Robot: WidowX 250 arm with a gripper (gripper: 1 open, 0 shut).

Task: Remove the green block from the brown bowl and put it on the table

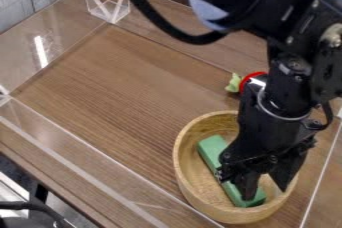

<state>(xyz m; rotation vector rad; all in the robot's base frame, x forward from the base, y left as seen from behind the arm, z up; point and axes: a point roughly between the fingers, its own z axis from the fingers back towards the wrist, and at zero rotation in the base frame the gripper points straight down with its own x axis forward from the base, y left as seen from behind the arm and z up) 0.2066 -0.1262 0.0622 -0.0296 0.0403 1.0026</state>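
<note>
At lower right, our black gripper (262, 179) reaches down into the brown wooden bowl (195, 178), fingers open over the mint-green block (219, 159) lying inside it. A red strawberry toy (246, 79) sits on the table (120, 82) behind.

A: Where does the tool (257, 179) stand?
B: Down inside the bowl (195, 142), over its right half, with its tips on the block (215, 157).
A: And the block?
B: In the bowl, running out to the tool's left and under it.
A: Anything else?
B: A strawberry toy (246, 80) lies on the table (120, 82) behind the tool, outside the bowl.
</note>
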